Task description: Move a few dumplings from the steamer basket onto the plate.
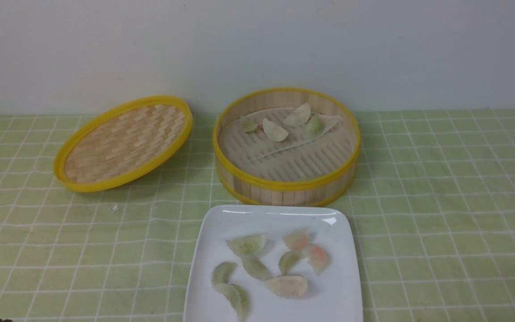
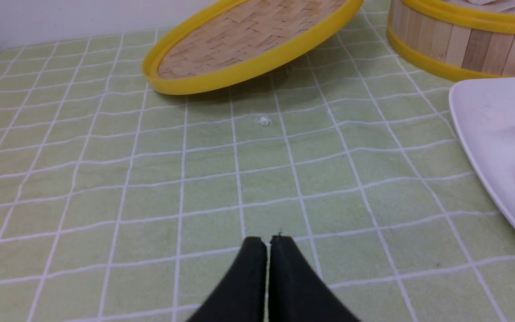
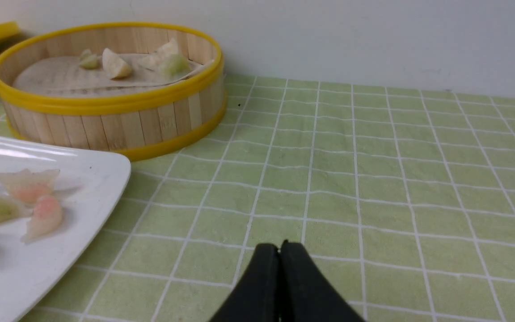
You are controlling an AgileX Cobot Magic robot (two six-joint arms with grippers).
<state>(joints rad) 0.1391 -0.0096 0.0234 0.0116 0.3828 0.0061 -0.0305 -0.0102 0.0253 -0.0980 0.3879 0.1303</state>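
Green checked cloth [image 1: 441,201] covers the table, and the steamer basket [image 1: 286,185] stands at the far middle of it, against the pale wall. Four dumplings [image 1: 275,130] lie on the liner [image 1: 257,147] toward the basket's far side, close together. Just near of the basket sits the plate [image 1: 338,286], its far edge almost at the basket's wall. Eight more dumplings [image 1: 286,286] are scattered over the plate's middle, some green, some cream, two tinted pinkish-orange. To the left of the basket the woven lid [image 1: 123,143] is propped up at a tilt, its far right rim raised off the cloth. A small white crumb [image 1: 115,208] lies on the cloth near of the lid.

Neither arm shows in the front view. The left gripper [image 2: 267,241] hovers low over bare cloth left of the plate, its two black fingers [image 2: 248,277] pressed together with only a hairline between them and nothing held. The right gripper [image 3: 280,245] hangs over bare cloth to the right of the plate, fingers likewise pressed together and empty. From each wrist the plate lies off to the side, well apart from the fingertips, and the basket stands farther away.
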